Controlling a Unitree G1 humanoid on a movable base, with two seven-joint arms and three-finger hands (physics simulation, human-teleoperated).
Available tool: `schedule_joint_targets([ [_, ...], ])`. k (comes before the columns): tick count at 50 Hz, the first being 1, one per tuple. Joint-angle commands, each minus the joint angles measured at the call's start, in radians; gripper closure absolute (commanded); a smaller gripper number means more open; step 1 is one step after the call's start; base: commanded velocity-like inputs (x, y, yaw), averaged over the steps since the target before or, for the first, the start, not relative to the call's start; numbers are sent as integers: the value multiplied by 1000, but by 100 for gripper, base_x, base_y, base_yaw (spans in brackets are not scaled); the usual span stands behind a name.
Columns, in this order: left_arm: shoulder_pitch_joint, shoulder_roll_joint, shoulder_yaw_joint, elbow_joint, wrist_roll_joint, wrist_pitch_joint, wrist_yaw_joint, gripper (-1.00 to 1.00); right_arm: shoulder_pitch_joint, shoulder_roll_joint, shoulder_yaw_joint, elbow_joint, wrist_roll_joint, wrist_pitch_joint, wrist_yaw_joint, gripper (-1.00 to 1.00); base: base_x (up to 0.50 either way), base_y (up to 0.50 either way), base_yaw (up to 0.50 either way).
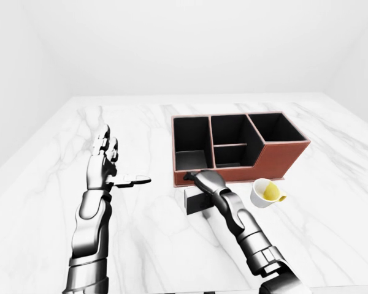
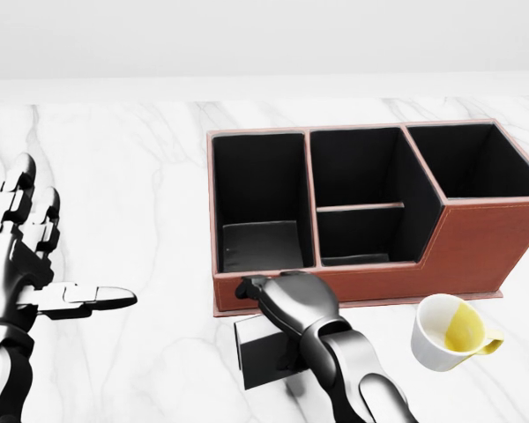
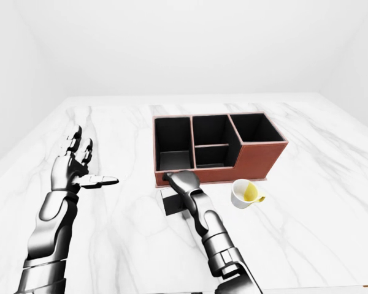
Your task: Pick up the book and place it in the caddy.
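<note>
One hand (image 2: pixel 286 304), the right, curls over the dark book (image 2: pixel 263 354); whether it grips, I cannot tell; firm hold first, then lift clear of the caddy (image 2: pixel 476 242) wall; left hand (image 2: pixel 26 264) splayed, empty.

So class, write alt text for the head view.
The robot's right hand rests on a dark book standing upright on the marble table, below a brown caddy. A white mug sits right; the left hand is open.
</note>
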Motion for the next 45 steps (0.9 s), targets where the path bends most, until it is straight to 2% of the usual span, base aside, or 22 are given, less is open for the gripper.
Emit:
schedule_joint_targets([
  [1, 9, 3, 8, 5, -7, 0, -4, -100, -38, 8, 5, 119, -30, 0, -60, -36, 0, 0, 0],
  [14, 19, 3, 12, 1, -11, 0, -8, -100, -108, 18, 12, 338, -43, 0, -171, -36, 0, 0, 0],
  [19, 18, 4, 15, -1, -12, 0, -7, -100, -111, 19, 16, 358, -46, 0, -180, -34, 0, 0, 0],
  [22, 18, 3, 14, 1, -11, 0, -6, -100, -94, 16, 20, 335, -51, 0, -166, -7, 0, 0, 0],
  [23, 18, 3, 14, 1, -11, 0, -6, -100, -86, 14, 21, 324, -54, 0, -158, 18, 0, 0, 0],
  [24, 18, 3, 14, 0, -11, 0, -6, -100, -80, 13, 21, 312, -55, 0, -154, 68, 0, 0, 0],
  [25, 18, 3, 13, -1, -11, 0, -5, -100, -77, 13, 21, 305, -56, 0, -150, 93, 0, 0, 0],
  [26, 18, 3, 13, -3, -11, 0, -5, -100, -65, 12, 22, 286, -57, 0, -136, 100, 0, 0, 0],
  [45, 11, 2, 8, -3, -5, 0, -4, -100, -53, 10, 12, 220, -46, 0, -113, 100, 0, 0, 0],
])
